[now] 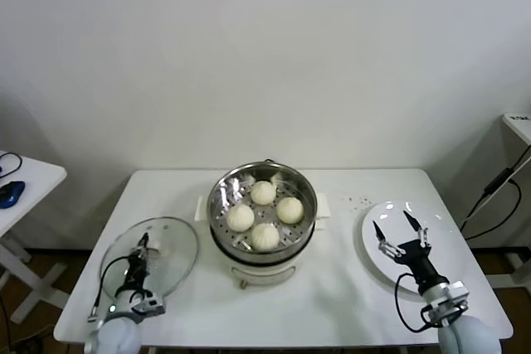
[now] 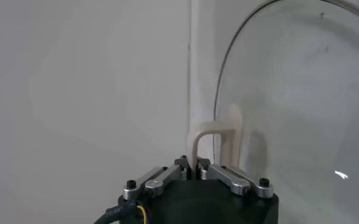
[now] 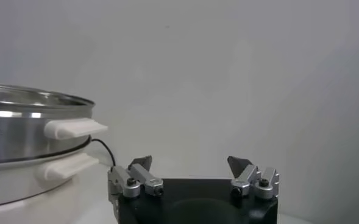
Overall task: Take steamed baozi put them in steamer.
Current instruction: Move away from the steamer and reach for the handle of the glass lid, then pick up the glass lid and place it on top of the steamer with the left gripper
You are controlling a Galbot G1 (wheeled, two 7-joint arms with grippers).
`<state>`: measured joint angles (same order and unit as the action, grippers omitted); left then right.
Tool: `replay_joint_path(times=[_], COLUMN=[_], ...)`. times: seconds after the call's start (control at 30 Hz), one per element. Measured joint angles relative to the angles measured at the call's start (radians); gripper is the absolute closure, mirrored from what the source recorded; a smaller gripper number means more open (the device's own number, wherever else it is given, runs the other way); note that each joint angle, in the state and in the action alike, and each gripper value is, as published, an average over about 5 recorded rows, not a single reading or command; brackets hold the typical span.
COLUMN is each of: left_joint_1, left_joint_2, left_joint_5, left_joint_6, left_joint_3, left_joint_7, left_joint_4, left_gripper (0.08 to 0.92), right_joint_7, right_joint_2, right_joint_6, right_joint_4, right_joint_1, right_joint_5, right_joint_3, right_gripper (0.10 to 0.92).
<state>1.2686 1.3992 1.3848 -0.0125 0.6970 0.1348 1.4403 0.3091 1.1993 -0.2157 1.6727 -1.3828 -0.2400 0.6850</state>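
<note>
4 baozi (image 1: 265, 236) in steamer (image 1: 222, 230): soft, light, squashable; cup sides gently. Left gripper (image 1: 143, 248) fingers clamped on lid handle (image 2: 216, 143); right gripper (image 1: 399, 230) fingers wide, empty.

A bare test room: white table (image 1: 348, 288), blank wall (image 1: 265, 55) (cables (image 1: 498, 196) alongside).

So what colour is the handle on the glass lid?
Cream-white; the lid handle shows best in the left wrist view.

Four steamed baozi (image 1: 264, 214) in one steamer (image 1: 222, 195), one glass lid (image 1: 170, 246), one white plate (image 1: 444, 235), one table (image 1: 332, 296).
</note>
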Motion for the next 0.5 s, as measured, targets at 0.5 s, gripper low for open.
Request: replay_joint_path(times=[0.5], left_joint_1=[0.099], left_joint_2=[-0.005], left_joint_5=[-0.048], left_joint_6=[0.137], left_joint_3=[-0.009], left_joint_7=[-0.002], left_joint_4=[0.196], left_gripper=[0.845], right_joint_7=[-0.022], right_joint_2=[-0.061], right_joint_6=[-0.013], right_joint_4=[-0.046], right_joint_1=[0.039], right_joint_5=[-0.007], right_joint_3=[-0.038], right_gripper=[0.203])
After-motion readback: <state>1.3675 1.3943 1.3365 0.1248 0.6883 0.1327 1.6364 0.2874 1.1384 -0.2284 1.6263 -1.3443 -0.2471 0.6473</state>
